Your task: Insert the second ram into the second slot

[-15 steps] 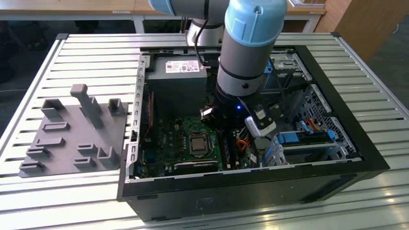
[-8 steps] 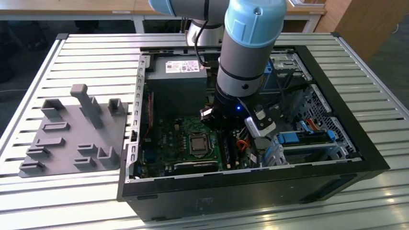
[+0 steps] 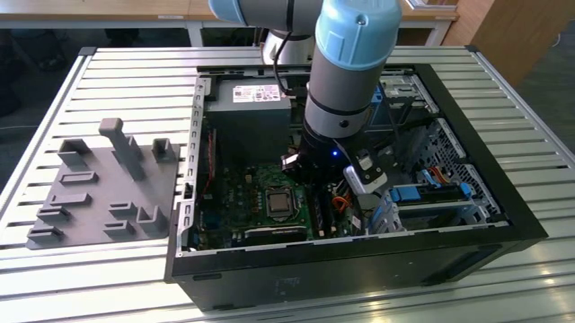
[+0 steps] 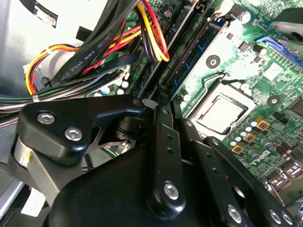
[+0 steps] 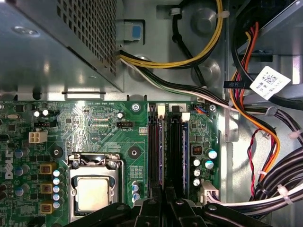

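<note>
Hovering low inside the open PC case (image 3: 476,202), the pincer (image 5: 163,201) is sitting right above the motherboard's memory slots (image 5: 176,151), probably lining up, though I can't tell its grip or spot the second ram.

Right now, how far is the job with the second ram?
Done: the gripper is down inside the case. Now: it hangs right above the two slots beside the processor. Left: I cannot tell whether the second ram is held or already seated, so seating is not confirmed.
</note>
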Motion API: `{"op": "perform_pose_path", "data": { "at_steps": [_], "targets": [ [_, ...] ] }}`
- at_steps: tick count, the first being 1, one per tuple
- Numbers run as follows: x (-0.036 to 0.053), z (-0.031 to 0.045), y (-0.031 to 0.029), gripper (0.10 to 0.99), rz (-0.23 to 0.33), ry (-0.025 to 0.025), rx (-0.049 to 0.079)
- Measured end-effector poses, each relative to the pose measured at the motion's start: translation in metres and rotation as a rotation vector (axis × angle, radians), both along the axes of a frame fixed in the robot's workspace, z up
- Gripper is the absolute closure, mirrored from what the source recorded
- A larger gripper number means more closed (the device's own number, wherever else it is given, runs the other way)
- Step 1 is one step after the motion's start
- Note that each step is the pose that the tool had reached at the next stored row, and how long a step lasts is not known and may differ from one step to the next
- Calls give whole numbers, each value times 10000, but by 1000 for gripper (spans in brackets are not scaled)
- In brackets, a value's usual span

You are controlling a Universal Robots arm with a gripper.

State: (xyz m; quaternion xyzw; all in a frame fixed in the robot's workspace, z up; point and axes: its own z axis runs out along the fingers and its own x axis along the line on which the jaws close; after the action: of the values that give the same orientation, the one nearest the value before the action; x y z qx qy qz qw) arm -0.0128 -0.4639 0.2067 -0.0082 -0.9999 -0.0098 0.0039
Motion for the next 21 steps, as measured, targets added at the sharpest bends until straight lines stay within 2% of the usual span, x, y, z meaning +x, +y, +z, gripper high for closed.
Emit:
{"op": "perform_pose_path", "data": {
  "at_steps": [5,6,8,15,18,19,20,21],
  "targets": [
    [0,-7,1,937,0,-1,3],
    [0,-6,1,875,0,-1,3],
    [0,9,1,875,0,-1,3],
    [0,188,1,875,0,-1,3],
    [0,196,1,875,0,-1,6],
    [0,197,1,890,0,0,5],
    [0,199,1,957,0,0,2],
    [0,200,1,957,0,0,3]
  ]
}}
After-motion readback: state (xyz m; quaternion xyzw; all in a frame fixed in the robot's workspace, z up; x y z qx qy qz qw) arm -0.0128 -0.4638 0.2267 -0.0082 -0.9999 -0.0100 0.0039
